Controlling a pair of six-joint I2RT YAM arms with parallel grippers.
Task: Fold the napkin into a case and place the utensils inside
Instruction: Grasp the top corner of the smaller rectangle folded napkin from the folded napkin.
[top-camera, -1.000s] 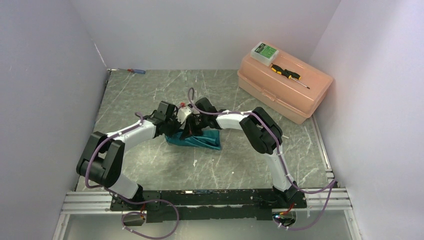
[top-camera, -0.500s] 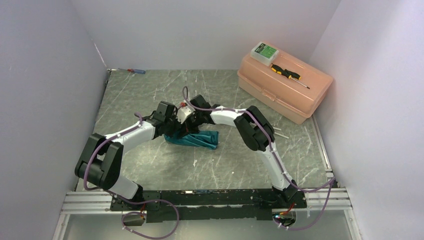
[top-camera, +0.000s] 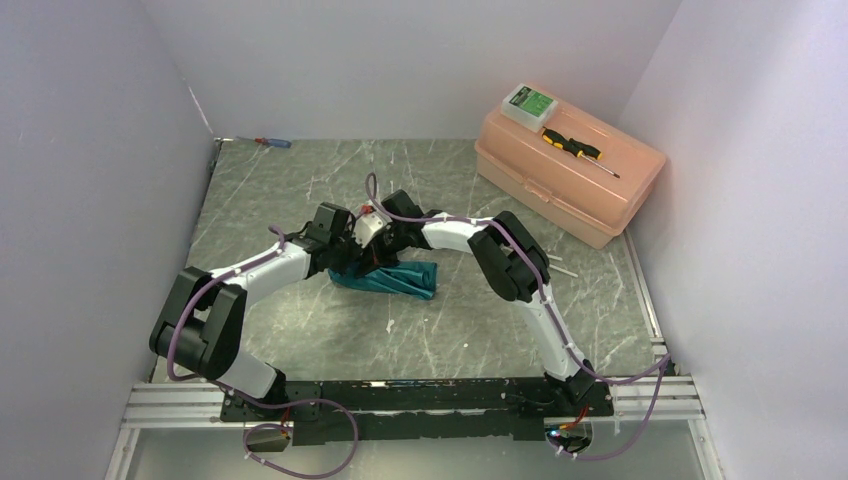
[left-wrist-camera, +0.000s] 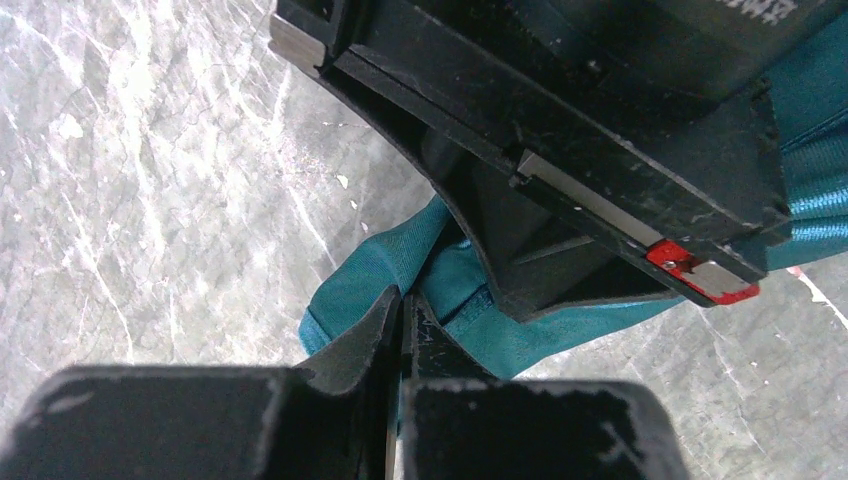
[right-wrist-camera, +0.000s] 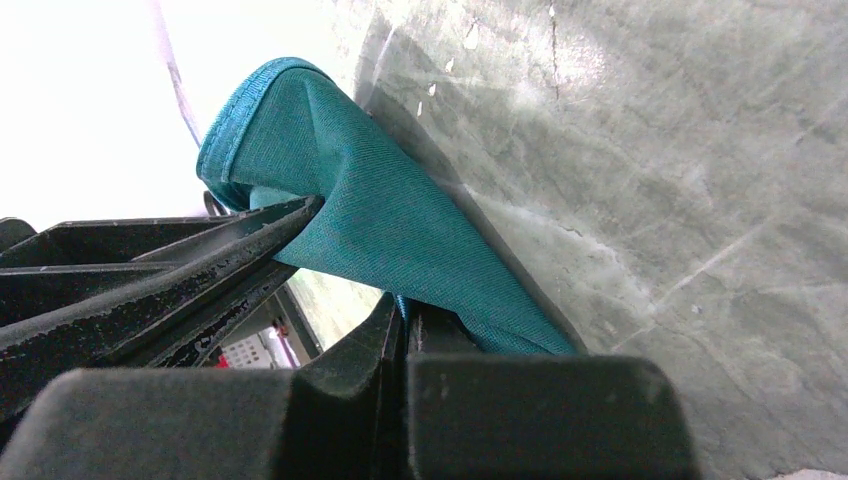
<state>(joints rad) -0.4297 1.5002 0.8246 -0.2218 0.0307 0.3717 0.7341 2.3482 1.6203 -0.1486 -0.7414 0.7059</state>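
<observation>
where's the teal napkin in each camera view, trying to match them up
Top external: the napkin lies bunched near the middle of the table.
Left wrist: napkin at lower centre, running to the right edge, pinched in the left hand.
Right wrist: napkin at centre left, a fold rising from the right hand.
Shared landmark: the grey marbled table, in all three views.
</observation>
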